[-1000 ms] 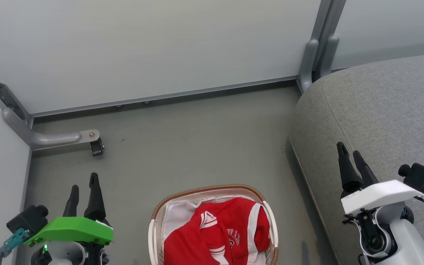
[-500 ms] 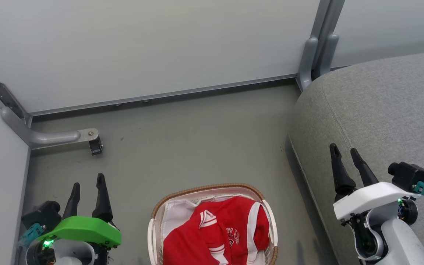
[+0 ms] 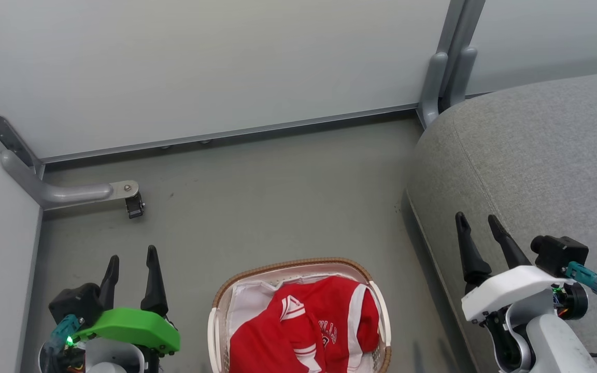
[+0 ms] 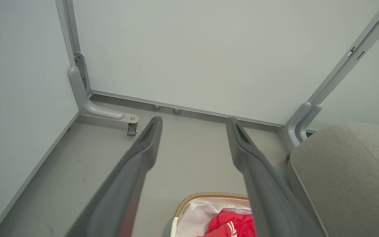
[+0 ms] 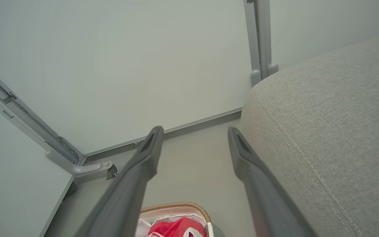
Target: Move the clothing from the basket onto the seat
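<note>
Red clothing (image 3: 303, 326) with white stripes and white lettering lies heaped in the cream basket (image 3: 290, 266), which has a brown woven rim and stands on the floor at the head view's bottom centre. The clothing (image 4: 230, 223) and basket (image 4: 206, 196) also sit at the bottom of the left wrist view, and the basket (image 5: 173, 207) with the clothing (image 5: 176, 228) at the bottom of the right wrist view. The grey seat (image 3: 537, 166) fills the right side. My left gripper (image 3: 132, 257) hangs open left of the basket. My right gripper (image 3: 477, 220) hangs open over the seat's near edge. Both are empty.
A white sheet (image 3: 249, 303) lines the basket under the red garment. Pale partition walls close the back and left, with a grey metal foot and caster (image 3: 133, 204) at the left and a grey post (image 3: 446, 67) beside the seat. Grey floor (image 3: 278, 197) lies beyond the basket.
Both arms have drawn inward toward the basket and back toward me. The left gripper shifted right, the right gripper shifted left and lower. Both stayed open; the clothing has not moved.
</note>
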